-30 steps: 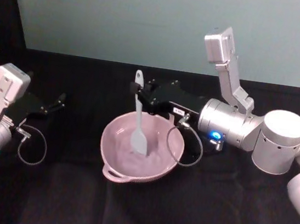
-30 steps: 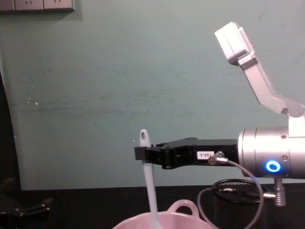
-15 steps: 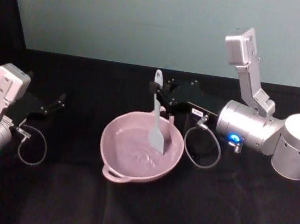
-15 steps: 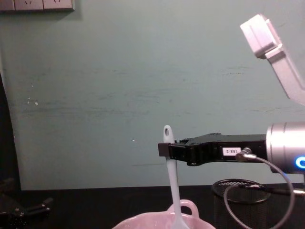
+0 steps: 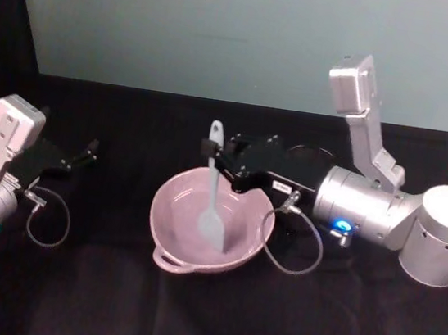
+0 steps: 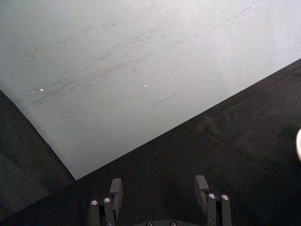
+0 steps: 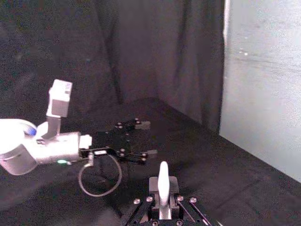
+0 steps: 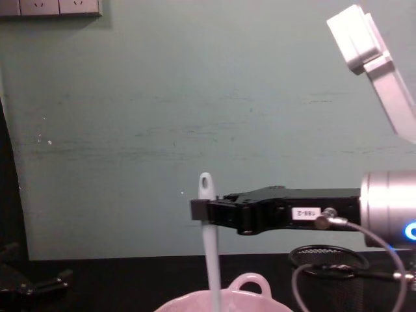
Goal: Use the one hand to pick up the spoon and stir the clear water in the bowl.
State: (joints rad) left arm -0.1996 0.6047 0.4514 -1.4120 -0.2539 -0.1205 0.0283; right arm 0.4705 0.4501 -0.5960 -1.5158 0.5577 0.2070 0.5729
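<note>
- Surface (image 5: 107, 301): black cloth, carries everything.
- Bowl (image 5: 167, 210): pink, centre of the surface, loop handle on the far rim in the chest view. Water level not readable.
- Right end effector (image 5: 212, 149): reaches in from the right, above the bowl's far rim, clamped on the spoon's handle just below the hole.
- Left end effector (image 6: 158, 186): parked at far left, well apart from the bowl, fingers apart, holding nothing.
- Mesh cup (image 8: 338, 286): black, right of the bowl, under the right arm.
- Spoon (image 5: 213, 191): near upright, blade down inside the bowl near its middle. Judged mid-stir.
- Risk 1: grip sits high on a slim handle, so blade drag on the bowl wall could pivot the spoon in the clamp or pull it loose.
- Risk 2: too wide a sweep pushes the blade against the rim, which could shove or tip the bowl and spill water.
- Risk 3: grey cable (image 5: 299, 252) loops just beside the bowl's right rim and could snag it.
</note>
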